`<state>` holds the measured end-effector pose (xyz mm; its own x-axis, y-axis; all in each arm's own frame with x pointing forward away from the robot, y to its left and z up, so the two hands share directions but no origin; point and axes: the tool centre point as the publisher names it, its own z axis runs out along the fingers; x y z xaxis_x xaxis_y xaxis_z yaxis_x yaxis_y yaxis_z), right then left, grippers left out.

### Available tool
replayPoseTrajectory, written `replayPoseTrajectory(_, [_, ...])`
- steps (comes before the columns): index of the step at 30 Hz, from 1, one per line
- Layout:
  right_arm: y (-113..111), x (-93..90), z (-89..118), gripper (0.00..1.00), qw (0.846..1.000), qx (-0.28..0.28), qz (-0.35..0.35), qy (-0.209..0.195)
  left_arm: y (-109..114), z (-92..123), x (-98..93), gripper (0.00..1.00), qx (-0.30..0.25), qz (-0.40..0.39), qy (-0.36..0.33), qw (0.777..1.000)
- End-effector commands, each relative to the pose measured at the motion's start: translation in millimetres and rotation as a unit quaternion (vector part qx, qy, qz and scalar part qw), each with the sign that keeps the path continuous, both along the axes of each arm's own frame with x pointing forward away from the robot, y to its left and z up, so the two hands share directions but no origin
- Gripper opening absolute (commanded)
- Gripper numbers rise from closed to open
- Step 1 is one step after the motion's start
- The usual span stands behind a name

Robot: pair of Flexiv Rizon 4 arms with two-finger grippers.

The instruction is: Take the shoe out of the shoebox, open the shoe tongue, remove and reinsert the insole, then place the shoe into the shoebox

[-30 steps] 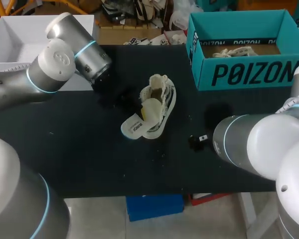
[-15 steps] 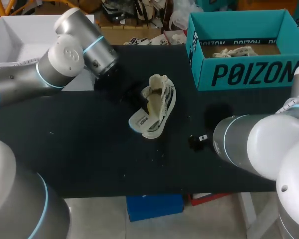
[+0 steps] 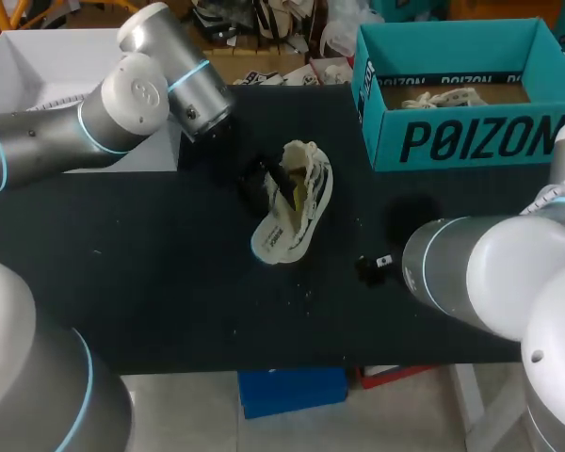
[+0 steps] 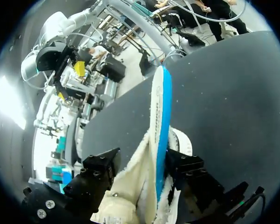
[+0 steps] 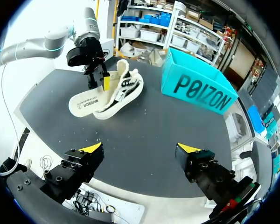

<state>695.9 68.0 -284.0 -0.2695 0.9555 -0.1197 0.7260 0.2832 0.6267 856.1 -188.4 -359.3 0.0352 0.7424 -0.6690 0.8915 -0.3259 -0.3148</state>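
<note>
Black table bears the shoe, insole gripped by left claw.

Two arms over one bench: the left arm and the right arm. That makes two claws, the left claw and the right claw. One shoe lies at the left claw, with one insole sticking out of it. One teal box stands well ahead of the right claw, with one pale laced item inside.
</note>
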Motion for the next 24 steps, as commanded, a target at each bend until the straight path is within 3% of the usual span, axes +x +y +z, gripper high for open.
replayPoseTrajectory(1, [3,-0.2,-1,1.0,1.0,-0.001,-0.002,-0.001,11,12,-20.5,0.78,0.008,0.0,-0.013,1.0])
replayPoseTrajectory(5, [3,-0.2,-1,1.0,1.0,-0.001,-0.002,-0.001,13,17,-32.9,0.69,0.011,-0.012,-0.014,1.0])
replayPoseTrajectory(7, [3,-0.2,-1,1.0,1.0,-0.001,-0.002,-0.001,12,17,-38.2,0.5,0.011,-0.021,-0.01,1.0])
replayPoseTrajectory(9, [3,-0.2,-1,1.0,1.0,-0.001,-0.002,-0.001,9,17,-44.2,0.39,0.02,-0.039,-0.003,0.999])
replayPoseTrajectory(11, [3,-0.2,-1,1.0,1.0,-0.001,-0.002,-0.001,7,15,-49.1,0.21,0.035,-0.057,0.002,0.998])
replayPoseTrajectory(12, [3,-0.2,-1,1.0,1.0,-0.001,-0.002,-0.001,7,14,-51.4,0.03,0.04,-0.066,0.004,0.997])
replayPoseTrajectory(16, [3,-0.2,-1,1.0,1.0,-0.001,-0.002,-0.001,7,10,-53.6,0.0,0.047,-0.076,0.009,0.996])
replayPoseTrajectory(24, [3,-0.2,-1,1.0,1.0,-0.001,-0.002,-0.001,8,6,-43.6,0.0,0.0,-0.066,0.02,0.998])
